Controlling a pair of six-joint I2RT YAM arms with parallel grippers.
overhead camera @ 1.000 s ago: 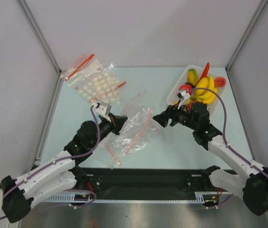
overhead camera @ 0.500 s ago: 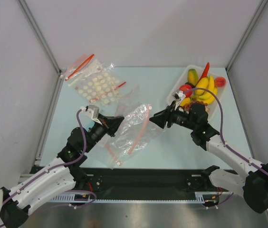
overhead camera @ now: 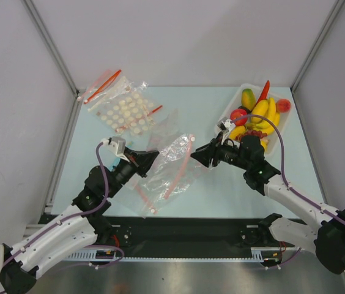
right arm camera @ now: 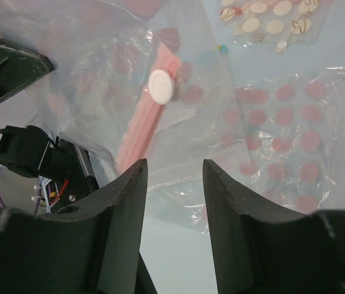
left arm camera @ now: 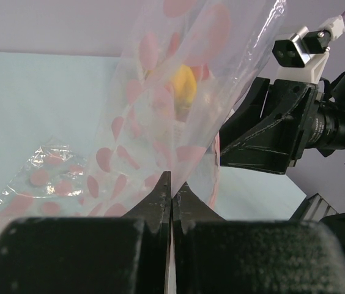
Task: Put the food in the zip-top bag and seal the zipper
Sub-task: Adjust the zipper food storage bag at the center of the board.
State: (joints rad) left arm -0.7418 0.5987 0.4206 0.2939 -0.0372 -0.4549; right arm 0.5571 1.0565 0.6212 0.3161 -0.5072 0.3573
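The zip-top bag (overhead camera: 174,160) is crinkly clear plastic, lifted off the table between my two arms. Its zipper (overhead camera: 181,168) is a pink-red strip with a white slider (overhead camera: 192,139) at the far end. My left gripper (overhead camera: 154,157) is shut on the bag's left side; in the left wrist view the film is pinched between the closed jaws (left arm camera: 171,180). My right gripper (overhead camera: 196,154) is open and empty, just right of the zipper (right arm camera: 140,131), which shows ahead of the jaws (right arm camera: 174,168). The food (overhead camera: 258,113) is piled in a white tray: bananas, chili, apple, grapes, mango, peach.
The white tray (overhead camera: 221,122) stands at the back right, behind my right arm. Clear bags with white dots (overhead camera: 123,107) lie at the back left. A flat pink-dotted bag (overhead camera: 171,124) lies behind the held bag. Another red strip (overhead camera: 145,197) lies near the front edge.
My left arm has risen a little, still holding the bag, which now hangs more stretched. My right gripper has edged left toward the zipper.
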